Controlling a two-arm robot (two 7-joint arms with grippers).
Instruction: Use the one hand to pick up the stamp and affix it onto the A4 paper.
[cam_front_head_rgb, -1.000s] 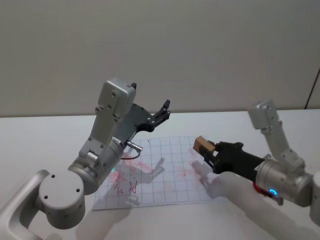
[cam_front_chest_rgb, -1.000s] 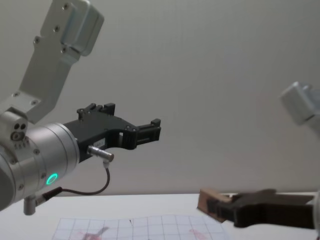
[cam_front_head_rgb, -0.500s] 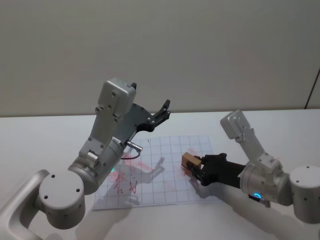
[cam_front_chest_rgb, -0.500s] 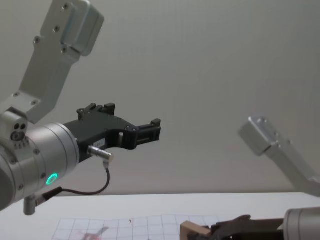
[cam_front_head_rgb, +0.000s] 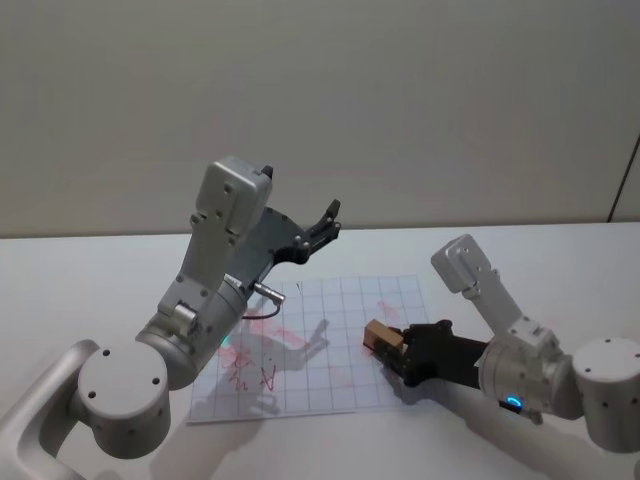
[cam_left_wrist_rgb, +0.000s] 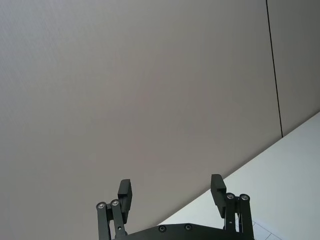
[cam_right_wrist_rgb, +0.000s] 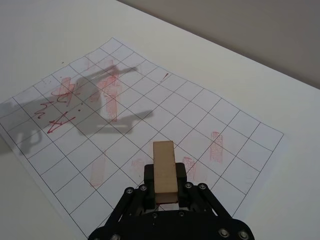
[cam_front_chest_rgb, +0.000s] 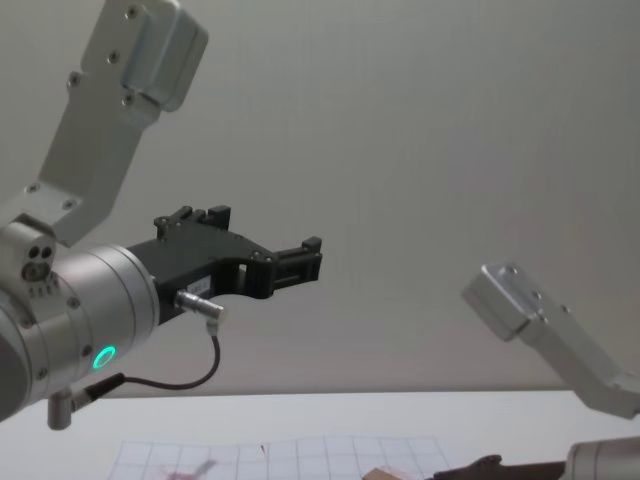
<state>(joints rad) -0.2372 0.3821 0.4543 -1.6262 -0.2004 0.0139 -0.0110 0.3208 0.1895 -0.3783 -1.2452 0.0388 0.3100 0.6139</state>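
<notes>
The right wrist view looks straight down the right tool (cam_right_wrist_rgb: 165, 178). Its short black jaws are closed on the near end of the stamp (cam_right_wrist_rgb: 164, 159), one against each long side. The wooden block's long axis runs in line with the tool's reach, and its free end juts out ahead of the jaws over the A4 paper (cam_right_wrist_rgb: 200, 100). This view also shows the grid squares, the pink stamp prints (cam_right_wrist_rgb: 216, 146) beside the block, and red scribbles (cam_right_wrist_rgb: 56, 112) at the sheet's other end.

The head view places all this on the white worktop (cam_front_head_rgb: 90, 270). The right tool (cam_front_head_rgb: 392, 347) comes in low from the worktop's right edge. The stamp (cam_front_head_rgb: 380, 335) points toward the left edge and slightly toward the far edge, over the right part of the A4 paper (cam_front_head_rgb: 340, 300). I cannot tell whether the block touches the sheet.

The chest view catches just a sliver of the stamp (cam_front_chest_rgb: 385, 474) at its bottom, with the A4 paper (cam_front_chest_rgb: 300, 458) seen edge-on.

The left tool (cam_front_head_rgb: 330, 222) is raised high above the sheet's far left part. The left wrist view shows the left tool (cam_left_wrist_rgb: 171, 192) with its jaws spread wide and nothing between them, aimed at the wall (cam_left_wrist_rgb: 150, 75).
</notes>
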